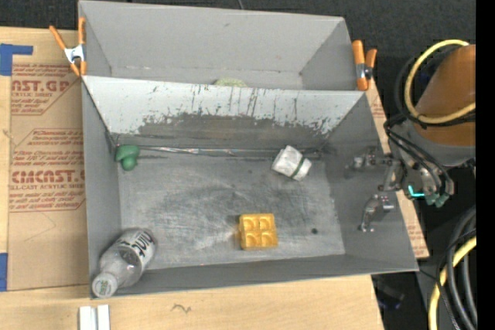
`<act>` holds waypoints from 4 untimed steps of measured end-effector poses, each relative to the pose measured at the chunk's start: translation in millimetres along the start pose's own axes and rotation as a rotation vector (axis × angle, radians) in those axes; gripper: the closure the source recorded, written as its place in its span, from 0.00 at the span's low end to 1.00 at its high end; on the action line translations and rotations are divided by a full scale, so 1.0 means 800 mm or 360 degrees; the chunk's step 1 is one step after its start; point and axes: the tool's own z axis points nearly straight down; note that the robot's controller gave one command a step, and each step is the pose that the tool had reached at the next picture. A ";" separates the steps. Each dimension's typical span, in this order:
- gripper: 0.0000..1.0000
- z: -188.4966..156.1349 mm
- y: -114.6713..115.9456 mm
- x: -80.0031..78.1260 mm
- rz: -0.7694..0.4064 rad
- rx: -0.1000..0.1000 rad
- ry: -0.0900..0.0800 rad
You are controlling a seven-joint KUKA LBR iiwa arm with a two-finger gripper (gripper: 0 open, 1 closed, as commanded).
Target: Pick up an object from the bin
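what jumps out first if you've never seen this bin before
The yellow studded block catches the eye first, lying alone on the floor of the grey bin, near the wall at the bottom of the view. Next comes the clear plastic bottle, on its side in the bottom left corner. The robot's hand is over the right sloping wall, apart from the white crumpled thing near the back wall.

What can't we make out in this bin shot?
Camera view:
- Pale thing at the back: mostly hidden behind the bin's inner wall.
- White lump: too small to identify.
- Green thing: too small to tell its kind.
- Bottle: label print too small to read.
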 end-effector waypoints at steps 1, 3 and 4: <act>0.00 -0.005 0.001 -0.002 -0.0002 0.0002 -0.0013; 0.00 0.082 0.058 -0.006 -0.0254 0.0003 -0.0020; 0.00 0.129 0.062 -0.001 -0.0038 -0.0001 -0.0010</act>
